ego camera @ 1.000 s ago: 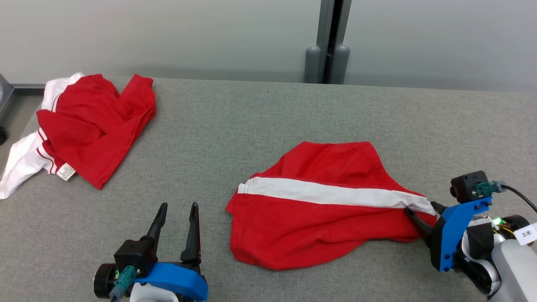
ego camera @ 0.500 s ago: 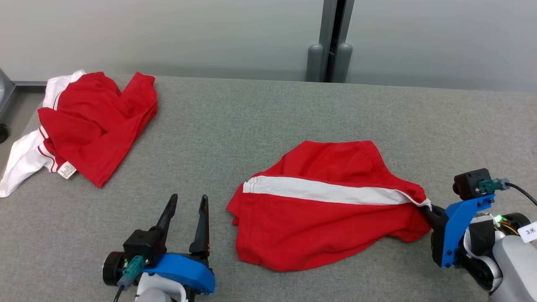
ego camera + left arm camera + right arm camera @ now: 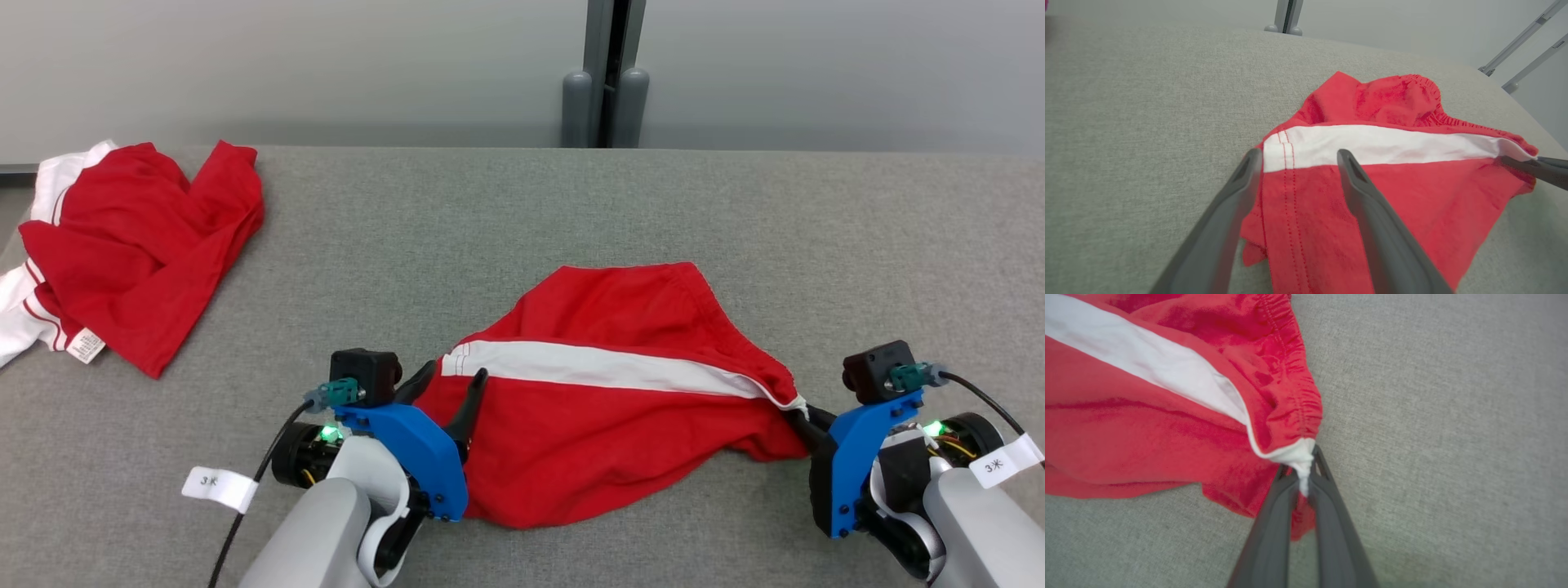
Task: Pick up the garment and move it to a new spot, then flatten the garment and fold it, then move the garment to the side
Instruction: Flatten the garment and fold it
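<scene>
Red shorts with a white side stripe (image 3: 604, 408) lie crumpled in the middle of the grey table (image 3: 522, 212). My left gripper (image 3: 453, 377) is open at the shorts' left end, one finger on each side of the stripe's stitched hem (image 3: 1276, 151); in the left wrist view its gap (image 3: 1299, 154) sits over that hem. My right gripper (image 3: 804, 416) is shut on the shorts' right corner, where white fabric (image 3: 1300, 455) bunches between the closed fingertips (image 3: 1306, 469). The right fingers (image 3: 1535, 167) also show at the right edge of the left wrist view.
A second red and white garment (image 3: 131, 245) lies heaped at the table's far left corner. A grey post (image 3: 604, 82) stands behind the back edge. Bare grey table stretches behind the shorts and to their right.
My left gripper has swung right, from bare table onto the shorts' left end. The right gripper has shut on the right corner. The camera has shifted a little.
</scene>
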`<state>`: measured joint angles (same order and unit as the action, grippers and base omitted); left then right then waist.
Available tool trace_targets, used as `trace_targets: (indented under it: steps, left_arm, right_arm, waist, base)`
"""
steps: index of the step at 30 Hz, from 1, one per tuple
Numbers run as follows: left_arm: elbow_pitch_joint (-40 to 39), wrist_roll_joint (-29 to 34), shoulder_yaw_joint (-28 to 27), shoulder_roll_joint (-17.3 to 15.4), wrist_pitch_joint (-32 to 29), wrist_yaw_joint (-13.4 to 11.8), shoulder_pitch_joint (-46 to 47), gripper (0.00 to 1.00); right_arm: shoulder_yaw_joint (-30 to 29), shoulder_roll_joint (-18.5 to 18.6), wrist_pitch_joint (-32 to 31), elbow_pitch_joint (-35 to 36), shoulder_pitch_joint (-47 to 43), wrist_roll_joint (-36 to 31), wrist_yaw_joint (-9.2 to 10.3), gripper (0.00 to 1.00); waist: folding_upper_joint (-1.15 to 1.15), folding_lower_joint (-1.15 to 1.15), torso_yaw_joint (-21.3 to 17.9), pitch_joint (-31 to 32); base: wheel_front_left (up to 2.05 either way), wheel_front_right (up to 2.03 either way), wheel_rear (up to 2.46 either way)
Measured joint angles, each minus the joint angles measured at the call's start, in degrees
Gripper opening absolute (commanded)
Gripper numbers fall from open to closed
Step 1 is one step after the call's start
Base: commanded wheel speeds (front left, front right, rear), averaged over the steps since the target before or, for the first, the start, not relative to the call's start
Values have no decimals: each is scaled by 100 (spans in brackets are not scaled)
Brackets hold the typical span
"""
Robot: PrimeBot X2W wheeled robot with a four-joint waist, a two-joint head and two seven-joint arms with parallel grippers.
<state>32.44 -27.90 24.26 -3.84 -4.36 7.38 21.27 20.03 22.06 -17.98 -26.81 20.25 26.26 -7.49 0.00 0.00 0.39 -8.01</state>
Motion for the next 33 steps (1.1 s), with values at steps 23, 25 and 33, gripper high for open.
trace_targets:
  steps: [23, 25, 33]
  left_arm:
    - [96, -1541, 811, -441, -855, 0, 751, 100]
    - [99, -1616, 843, -472, -840, 0, 797, 100]
    - [198, -1804, 865, -522, -568, 0, 948, 37]
  right_arm:
    - [499, -63, 357, -279, 278, 113, 0, 0]
    - [534, -73, 382, -311, 290, 124, 0, 0]
    - [616, -83, 488, -394, 395, 157, 0, 0]
  waist:
    - [0, -1, -373, -164]
    - [0, 0, -397, -180]
    - [0, -1, -476, -254]
  base:
    - [0, 0, 0]
    - [0, 0, 0]
    - [0, 0, 0]
